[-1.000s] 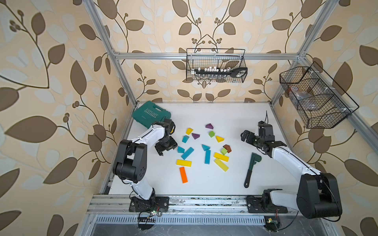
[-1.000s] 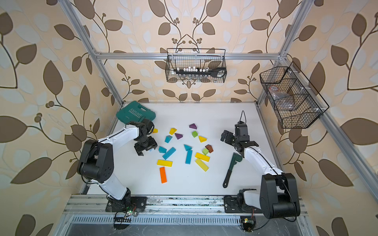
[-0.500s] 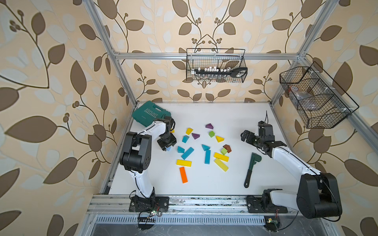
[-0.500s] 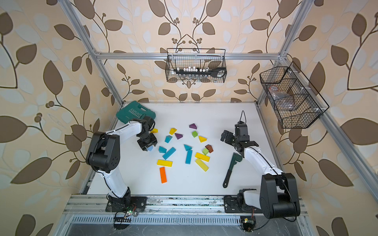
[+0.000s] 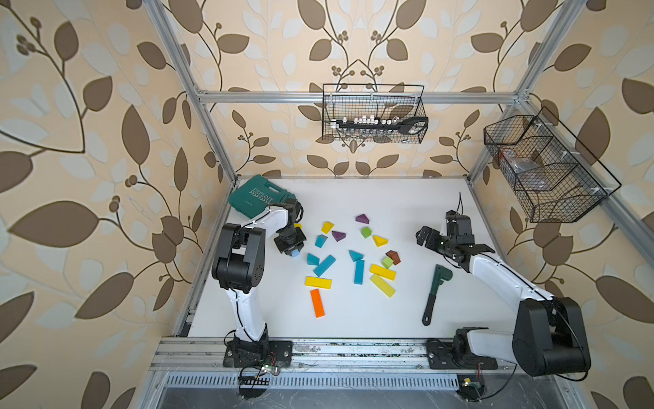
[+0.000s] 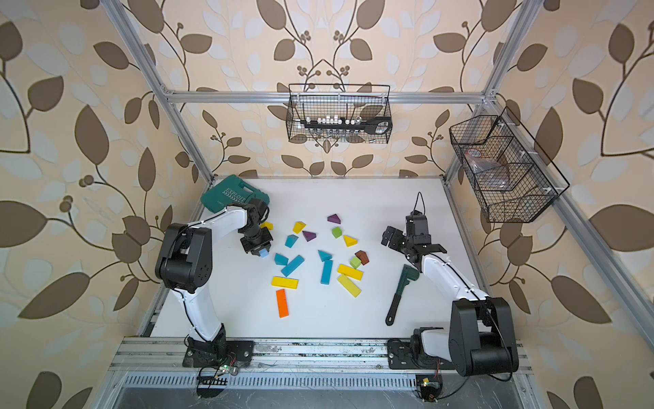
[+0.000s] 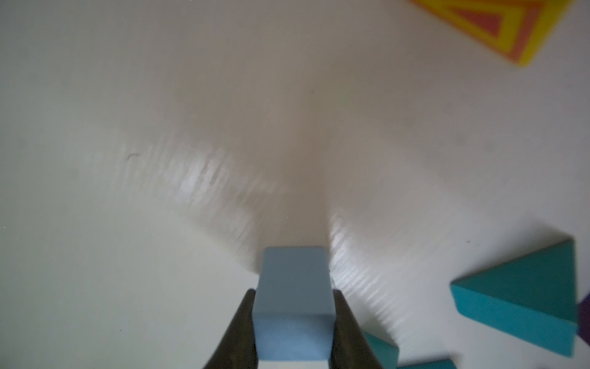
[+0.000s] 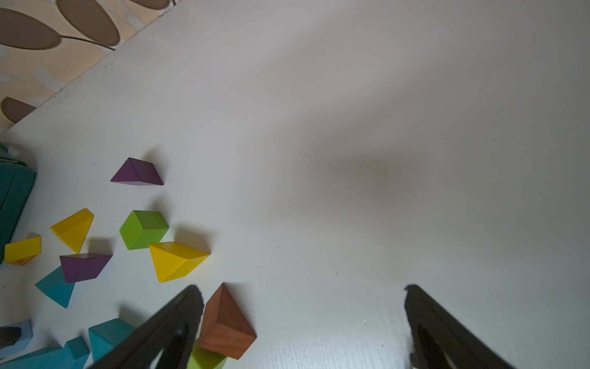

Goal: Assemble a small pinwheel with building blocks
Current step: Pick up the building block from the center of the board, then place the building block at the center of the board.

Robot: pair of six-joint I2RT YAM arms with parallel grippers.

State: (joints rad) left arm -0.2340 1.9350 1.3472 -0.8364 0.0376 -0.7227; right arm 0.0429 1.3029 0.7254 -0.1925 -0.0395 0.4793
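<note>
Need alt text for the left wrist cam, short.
The left claw is shut on a pale blue block over the white table. A teal wedge lies close by; a yellow block with an orange triangle pattern lies farther off.

1. Taking 12 o'clock as the back wall, the table [image 5: 407,198] is bare from 12 round to 2 o'clock of the building blocks [image 5: 359,272].
2. The teal case [image 5: 255,196] fills the corner at 10 o'clock.
3. The green wrench [image 5: 436,290] lies at 4 o'clock, between the blocks and the right arm [image 5: 495,272].
4. At 6 o'clock, the near strip is open.
5. The right claw [image 8: 303,292], spread wide, faces bare table; a brown wedge [image 8: 227,322] sits just beside one finger.
6. The left claw [image 7: 293,292], clamped on a pale blue cube [image 7: 293,306], has a teal wedge [image 7: 523,297] near.
</note>
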